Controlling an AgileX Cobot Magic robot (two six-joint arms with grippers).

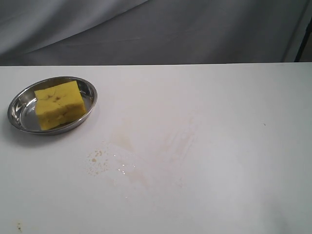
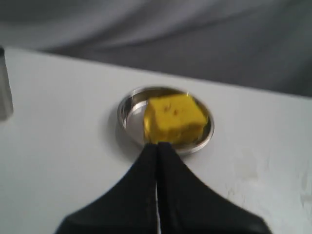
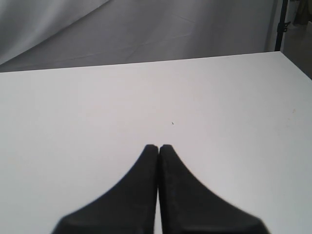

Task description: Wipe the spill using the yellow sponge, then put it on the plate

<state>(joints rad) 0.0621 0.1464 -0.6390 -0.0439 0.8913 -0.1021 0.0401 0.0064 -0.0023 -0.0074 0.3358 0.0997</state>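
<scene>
The yellow sponge lies inside the plate, a shiny steel dish at the table's left. No round tan-brown spill shows anywhere. In the left wrist view my left gripper is shut and holds nothing. It hovers high above the table, well away from the plate, and is apart from the sponge. My right gripper is also shut with nothing in it, over bare white table. Neither gripper appears in the exterior view.
Scattered tan specks and faint pale streaks mark the white table in front of the plate. A grey metal object stands at the edge of the left wrist view. Grey cloth hangs behind the table.
</scene>
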